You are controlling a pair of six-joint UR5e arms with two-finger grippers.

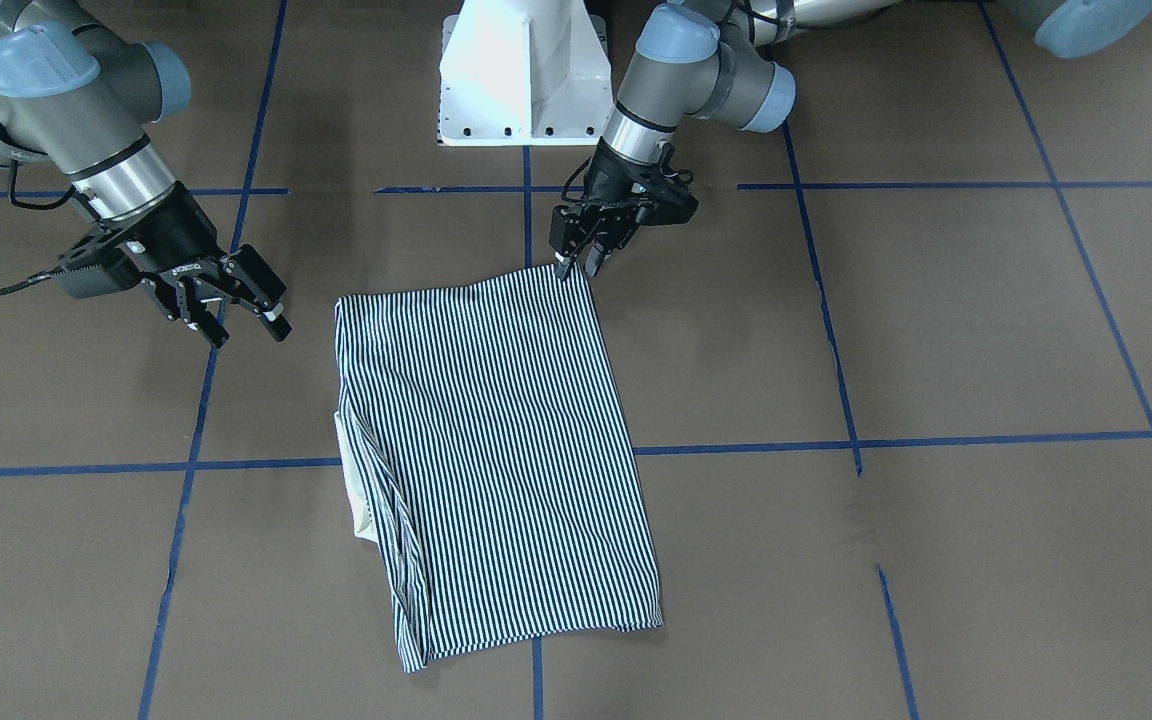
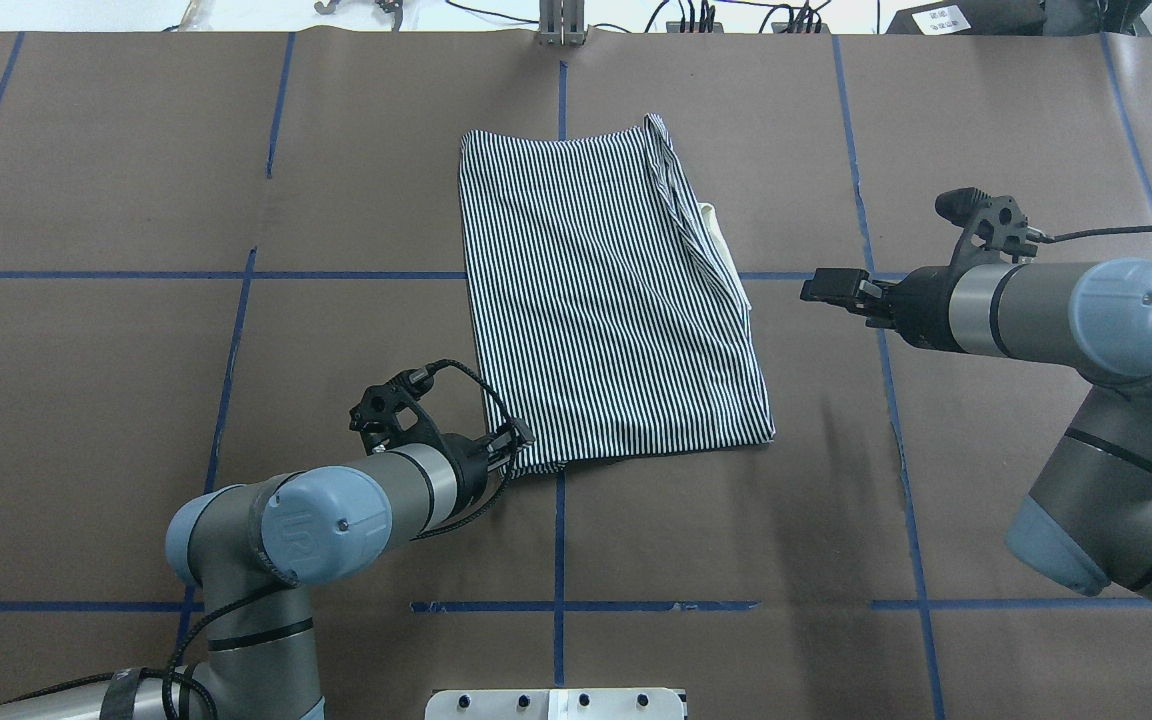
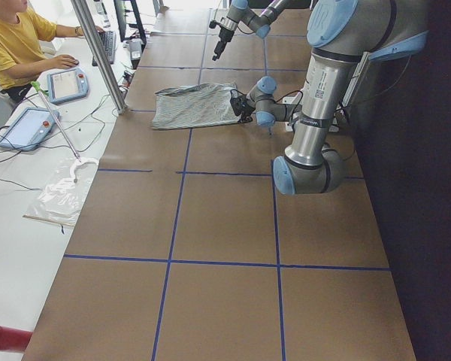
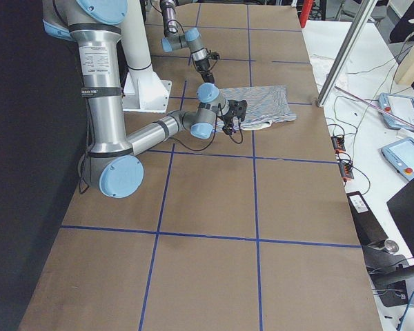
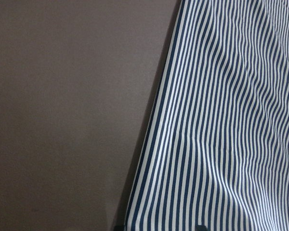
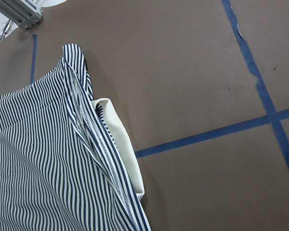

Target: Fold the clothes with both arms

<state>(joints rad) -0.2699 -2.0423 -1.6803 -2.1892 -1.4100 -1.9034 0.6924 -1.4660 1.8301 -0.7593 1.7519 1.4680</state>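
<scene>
The shirt [image 1: 496, 450] lies flat on the counter [image 1: 936, 320], folded to a rough rectangle. It is midway between the counter's two ends and nearer the edge away from the robot than the robot's own edge. Its cream collar [image 1: 354, 490] peeks out from under the striped layers along the side toward the right arm.

The left tool [image 1: 578, 266] points down at the shirt's corner nearest the robot on the left arm's side, its tips on or just above the cloth. In the left wrist view the two tips show slightly apart at the bottom, over the shirt's edge, and the cloth lies unlifted.

The right tool [image 1: 250, 333] hangs beside the collar side of the shirt, clear of it, with its fingers spread wide and holding nothing.

Blue tape lines [image 1: 936, 440] cross the brown counter. The white base [image 1: 521, 70] stands at the robot's edge.
</scene>
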